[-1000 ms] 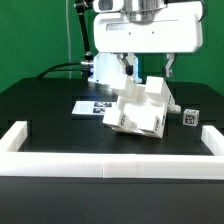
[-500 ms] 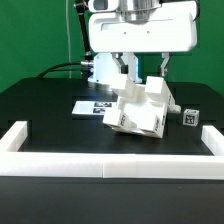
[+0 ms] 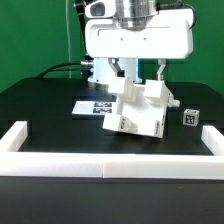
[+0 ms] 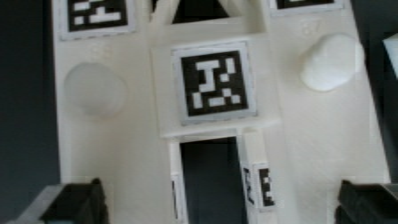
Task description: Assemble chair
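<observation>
On the black surface, near its middle: the chair, white, partly put together, flat panels and square legs joined into one chunky block, black-and-white square tags on several faces.

Directly above the chair: the gripper, jaws wide apart, not closed on anything. One of the fingers lowered to the chair's upper edge on the exterior view's left, the other at the same height on the exterior view's right, with the top of the chair under them. Hard to say from either view whether touching the chair or only very near to it.

In the wrist view: a long white panel of the chair, one large tag in its middle, a pale oval shape at each side of the tag, a dark slot further along the panel, and the two dark fingertips overlapping the panel's two long edges.

Just beside the chair, on the exterior view's left: the marker board, flat, reaching up to the chair's lower edge. On the exterior view's right of the chair, a little apart: a small loose part, white, with one tag. In front of the chair, toward the camera and well apart: the low white border wall.
</observation>
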Available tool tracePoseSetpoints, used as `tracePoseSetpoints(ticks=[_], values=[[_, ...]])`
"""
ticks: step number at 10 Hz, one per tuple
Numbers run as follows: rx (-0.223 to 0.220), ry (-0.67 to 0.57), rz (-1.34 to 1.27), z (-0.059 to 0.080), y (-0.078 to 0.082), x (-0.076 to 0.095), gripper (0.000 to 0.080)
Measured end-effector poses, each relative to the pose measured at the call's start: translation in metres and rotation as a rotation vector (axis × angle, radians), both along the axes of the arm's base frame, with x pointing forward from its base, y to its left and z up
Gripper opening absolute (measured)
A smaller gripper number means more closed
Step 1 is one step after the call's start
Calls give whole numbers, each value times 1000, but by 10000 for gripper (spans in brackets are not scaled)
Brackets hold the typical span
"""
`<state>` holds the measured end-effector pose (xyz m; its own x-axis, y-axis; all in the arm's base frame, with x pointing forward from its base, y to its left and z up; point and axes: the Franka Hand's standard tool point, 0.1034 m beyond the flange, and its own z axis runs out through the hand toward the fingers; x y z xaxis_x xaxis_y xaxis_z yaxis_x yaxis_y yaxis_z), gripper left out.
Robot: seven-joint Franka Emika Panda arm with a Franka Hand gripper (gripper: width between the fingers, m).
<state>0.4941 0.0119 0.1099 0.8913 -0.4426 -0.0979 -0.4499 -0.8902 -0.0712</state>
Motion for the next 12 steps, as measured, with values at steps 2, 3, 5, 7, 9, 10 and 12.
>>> tracePoseSetpoints(ticks=[2, 3, 5, 7, 9, 10, 12], values=[[-8, 2, 1, -5, -3, 7, 649], [-12, 4, 1, -8, -3, 9, 649], [-23, -10, 3, -11, -5, 19, 649], [-31, -31, 2, -11, -7, 26, 649], [-37, -43, 1, -11, -8, 34, 649], [-37, -44, 0, -10, -9, 36, 649], [-25, -30, -3, -2, -9, 38, 649]])
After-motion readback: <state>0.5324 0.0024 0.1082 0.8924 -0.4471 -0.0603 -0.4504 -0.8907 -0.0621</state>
